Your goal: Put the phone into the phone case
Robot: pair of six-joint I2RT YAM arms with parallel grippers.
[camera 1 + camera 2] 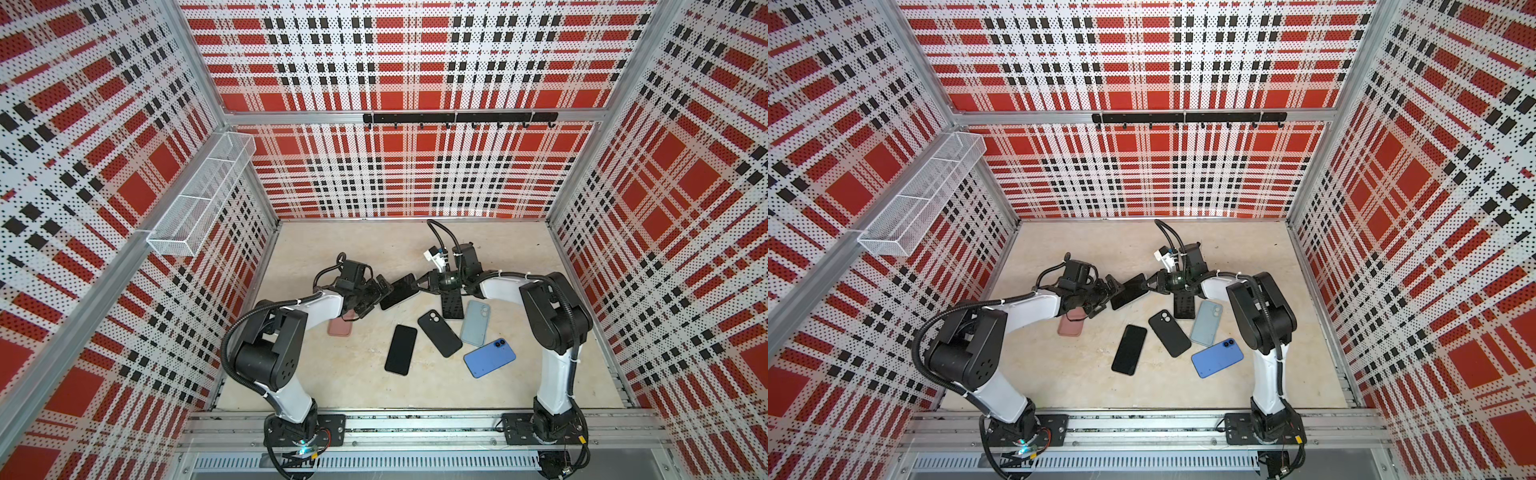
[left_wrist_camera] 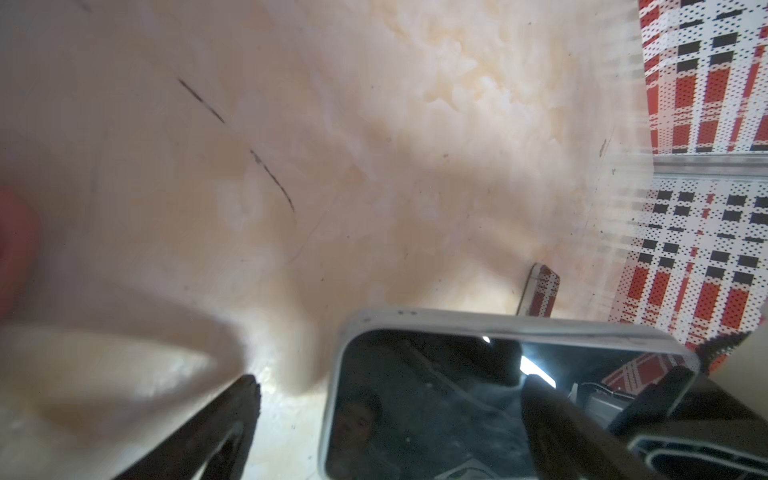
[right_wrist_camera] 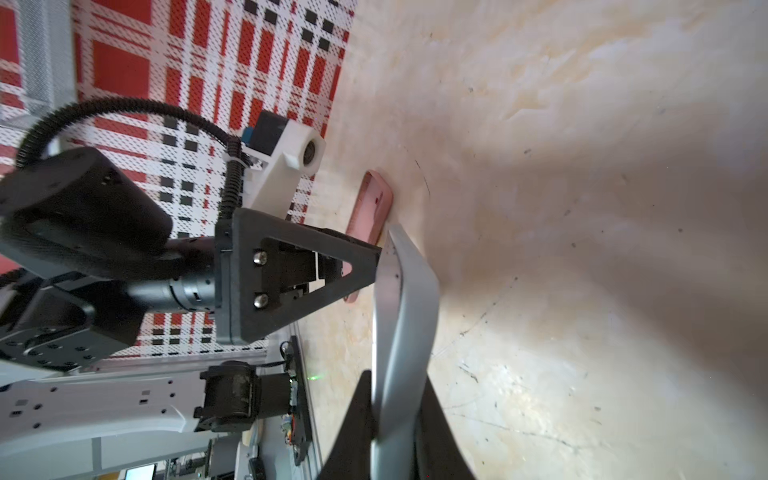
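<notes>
Nearest to the right wrist camera, the right hand [image 3: 395,399] is clenched on the thin edge of the phone [image 3: 405,299], holding it lifted over the bench [image 1: 353,374], slightly toward 11 o'clock from the middle. At the phone's 9 o'clock the left hand [image 1: 376,293] is released and wide, its fingers [image 2: 237,415] on both sides of the phone's end, probably to take it over. The pink case [image 1: 340,327] lies at 8 o'clock, partly under the left arm.
</notes>
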